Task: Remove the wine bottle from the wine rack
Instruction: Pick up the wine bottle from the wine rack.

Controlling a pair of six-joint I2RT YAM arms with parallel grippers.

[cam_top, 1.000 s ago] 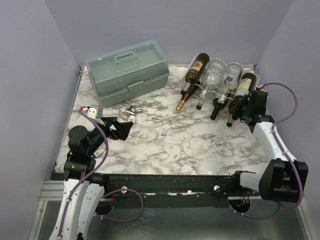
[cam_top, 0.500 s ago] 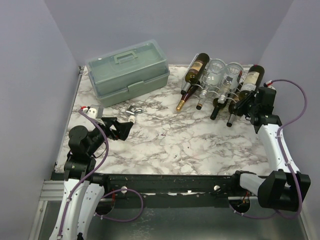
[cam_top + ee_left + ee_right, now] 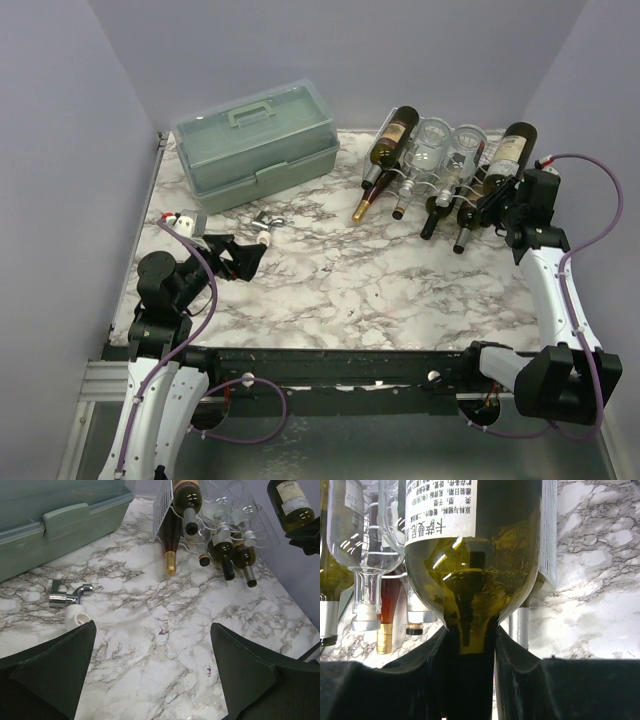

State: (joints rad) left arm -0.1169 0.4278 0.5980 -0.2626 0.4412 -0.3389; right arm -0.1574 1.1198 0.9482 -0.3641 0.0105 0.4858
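The white wire wine rack (image 3: pixel 416 181) stands at the back right with several bottles lying in it, necks toward me. My right gripper (image 3: pixel 497 192) is shut on the neck of a dark green wine bottle (image 3: pixel 513 147) with a pale label. That bottle is raised over the rack's right end, base tilted up and away. The right wrist view shows the wine bottle (image 3: pixel 470 575) wedged between both fingers of the right gripper (image 3: pixel 470 636). My left gripper (image 3: pixel 250 256) is open and empty high over the left of the table. From the left wrist, the wine bottle (image 3: pixel 290 502) hangs beyond the rack (image 3: pixel 162 504).
A grey-green toolbox (image 3: pixel 256 141) with a handle sits at the back left. A small chrome fitting with a white end (image 3: pixel 265 222) lies in front of it, just ahead of the left gripper (image 3: pixel 152 630). Purple walls close in the sides and back.
The right arm has lifted the wine bottle up and toward the back right, away from its slot in the rack. The left arm has stayed still.
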